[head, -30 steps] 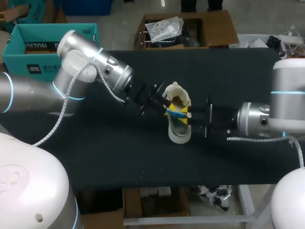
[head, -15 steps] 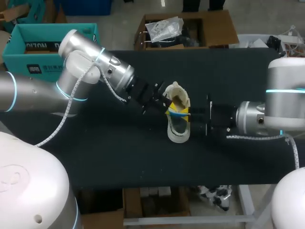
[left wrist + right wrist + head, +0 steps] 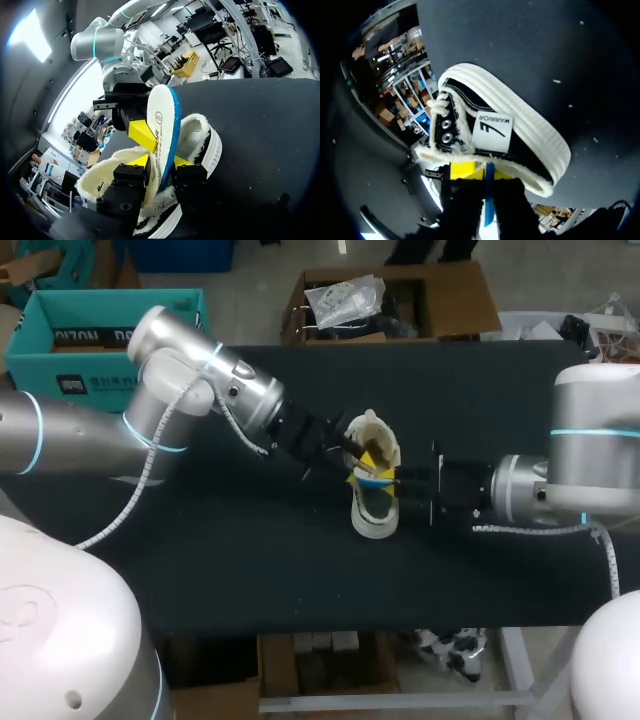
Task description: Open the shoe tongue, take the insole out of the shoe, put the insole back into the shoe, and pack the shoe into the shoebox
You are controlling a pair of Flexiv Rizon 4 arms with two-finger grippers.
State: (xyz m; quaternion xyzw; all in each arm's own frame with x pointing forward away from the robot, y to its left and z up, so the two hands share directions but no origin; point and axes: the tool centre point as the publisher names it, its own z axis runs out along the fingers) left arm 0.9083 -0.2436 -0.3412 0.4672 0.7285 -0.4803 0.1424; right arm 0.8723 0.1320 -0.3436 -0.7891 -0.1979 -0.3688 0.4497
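the dark table [image 3: 250, 560] was reached over from both sides, and the white shoe [image 3: 375, 515] was found lying near its middle, between the two arms, its fleecy collar turned away from the robot. the insole [image 3: 162, 125], white with a blue edge, was held upright out of the shoe's opening, its lower end hidden down in the lining.

the left gripper [image 3: 159, 162] was seen opening around the insole low down, just above the collar. the right gripper [image 3: 485, 172] was closed on the insole, pinching it edge-on a little higher up.

the step in hand was judged to be the putting-back of the insole, with its taking-out already done. a straight push down along the insole's length was thought best, so that the thin foam would not be folded or caught on the lining. since the shoe was pinned by neither gripper, it was likely to be shoved along if the push were made too quickly.
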